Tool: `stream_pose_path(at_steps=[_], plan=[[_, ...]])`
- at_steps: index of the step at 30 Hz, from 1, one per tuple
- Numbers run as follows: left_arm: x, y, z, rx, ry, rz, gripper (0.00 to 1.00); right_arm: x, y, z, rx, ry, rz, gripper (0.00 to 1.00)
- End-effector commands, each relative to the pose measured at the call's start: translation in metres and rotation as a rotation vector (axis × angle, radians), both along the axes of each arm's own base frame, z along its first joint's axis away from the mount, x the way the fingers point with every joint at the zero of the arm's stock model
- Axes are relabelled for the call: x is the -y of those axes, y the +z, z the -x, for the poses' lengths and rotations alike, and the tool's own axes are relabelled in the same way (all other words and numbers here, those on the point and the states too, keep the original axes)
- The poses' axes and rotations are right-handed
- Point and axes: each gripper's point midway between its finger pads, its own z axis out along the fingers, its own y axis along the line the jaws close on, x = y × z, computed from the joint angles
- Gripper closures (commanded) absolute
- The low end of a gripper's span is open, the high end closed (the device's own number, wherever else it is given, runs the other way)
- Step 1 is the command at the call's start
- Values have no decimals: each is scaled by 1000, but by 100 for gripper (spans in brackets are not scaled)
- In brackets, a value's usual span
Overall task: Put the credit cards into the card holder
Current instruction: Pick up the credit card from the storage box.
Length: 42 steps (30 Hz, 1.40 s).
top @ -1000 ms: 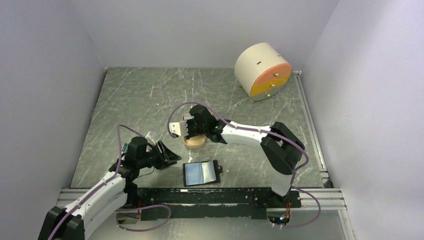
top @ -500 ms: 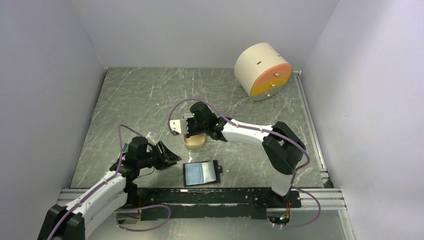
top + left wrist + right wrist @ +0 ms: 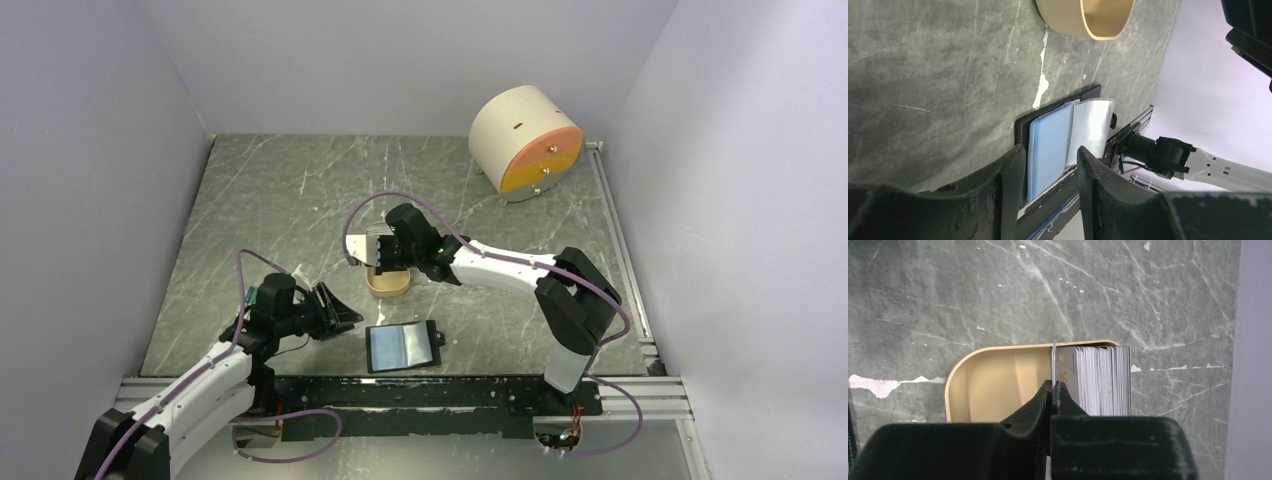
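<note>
— Over the tray (image 3: 388,290), from above, right gripper (image 3: 378,262) is hovering; whatever it is holding is too small to tell. Holder (image 3: 403,346) is lying open beside left gripper (image 3: 342,314).
— Left wrist: jaws are gaping, empty, facing the holder.
— Right wrist: jaws are pinching one card (image 3: 1054,360) by its top edge, beside the cards (image 3: 1100,380) standing in the tray. I'm judging it stiff, light and slick.

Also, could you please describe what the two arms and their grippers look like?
The left arm and right arm have white links, black joints and a looping purple cable each. The left gripper and right gripper have matte black, tapered fingers.
</note>
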Motion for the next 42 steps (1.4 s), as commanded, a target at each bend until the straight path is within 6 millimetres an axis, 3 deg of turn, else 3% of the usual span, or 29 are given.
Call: stream_pose_path(at_steps=[1, 4, 11, 19, 23, 29, 32, 36, 42], plan=[[4, 15, -6, 36, -16, 27, 52, 0, 8, 0, -18, -22, -37, 100], [4, 16, -6, 39, -17, 24, 52, -3, 18, 2, -45, -40, -86, 100], [8, 17, -5, 55, -52, 36, 52, -8, 71, 20, -211, -148, -310, 100], [9, 15, -3, 54, -67, 46, 52, 3, 89, 31, -446, -369, -460, 100], [9, 15, -2, 54, -70, 44, 52, 6, 71, 21, -358, -349, -387, 100], [8, 18, -2, 57, -66, 36, 52, 2, 14, -8, -295, -306, -98, 100], [7, 20, -1, 61, -61, 38, 52, 2, -5, -21, -264, -261, 23, 100], [6, 22, -1, 63, -57, 38, 52, 8, -21, -36, -221, -219, 146, 100], [5, 22, 0, 62, -56, 33, 52, 16, -34, -31, -227, -105, 245, 100]])
